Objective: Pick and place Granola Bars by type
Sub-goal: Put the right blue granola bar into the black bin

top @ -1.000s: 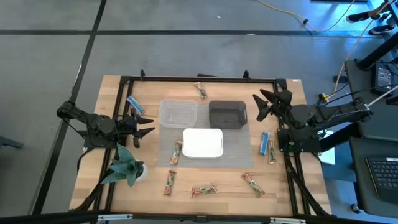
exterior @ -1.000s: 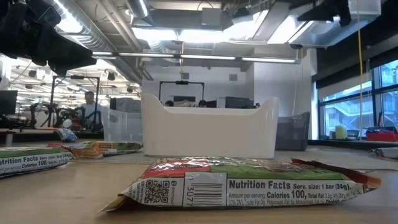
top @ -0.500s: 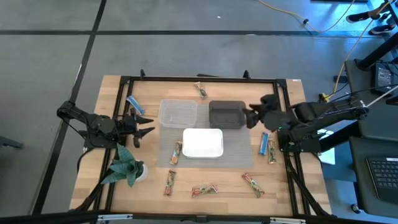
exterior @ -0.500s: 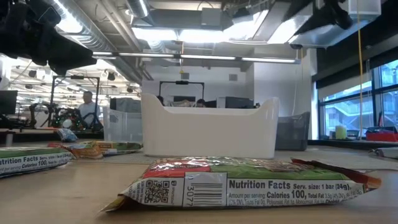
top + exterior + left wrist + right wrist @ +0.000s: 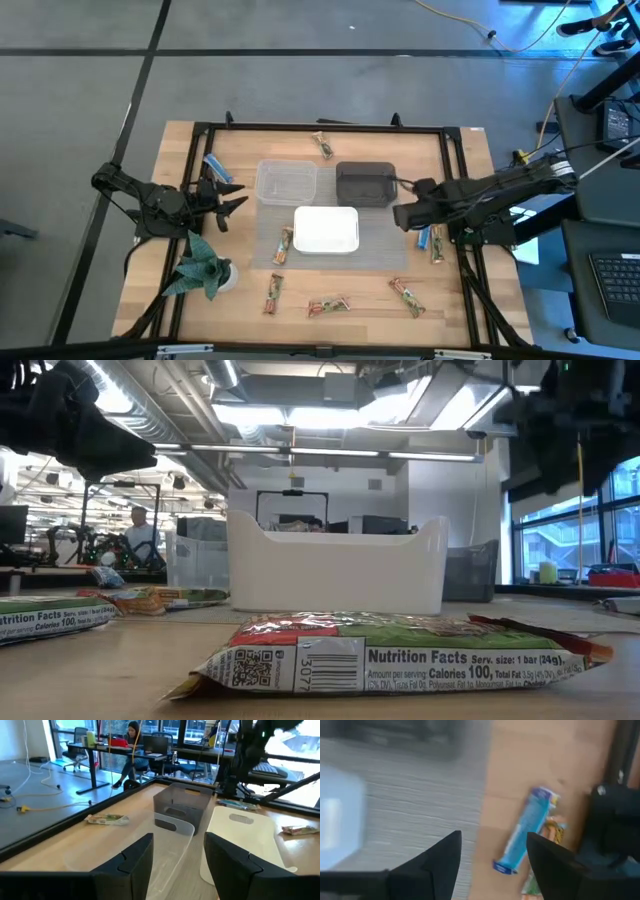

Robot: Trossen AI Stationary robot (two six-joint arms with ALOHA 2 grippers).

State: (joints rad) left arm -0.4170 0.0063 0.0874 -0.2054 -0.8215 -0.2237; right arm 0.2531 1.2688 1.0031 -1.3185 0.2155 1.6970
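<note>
Granola Bars lie scattered over the wooden table [image 5: 180, 300] in the high view. A blue bar [image 5: 424, 231] lies near the right edge, its long axis running roughly front to back, with a tan bar [image 5: 437, 245] just beside it. Another blue bar [image 5: 217, 168] lies slanted at the left, one tan bar [image 5: 323, 146] near the far edge, one beside the white tub, and three more [image 5: 328, 305] along the front. Between them stand a clear tub [image 5: 286, 183], a dark tub [image 5: 365, 184] and a white tub [image 5: 326, 229] on a grey mat [image 5: 395, 245]. The right gripper [image 5: 404, 215] hangs just beside the blue bar, fingers apart, empty. The left gripper [image 5: 232, 203] waits left of the clear tub, also spread and empty, above a green paper plant [image 5: 200, 265].

From the low view, a tan bar [image 5: 390, 653] lies broadside in front, label showing, before the white tub [image 5: 335, 572]; an office with ceiling lights lies behind.

Through the left wrist view, the spread fingers [image 5: 135, 862] frame the three tubs; a person sits at a desk beyond.

Seen by the right wrist camera, open fingers [image 5: 440, 860] hover over the right-hand blue bar.
</note>
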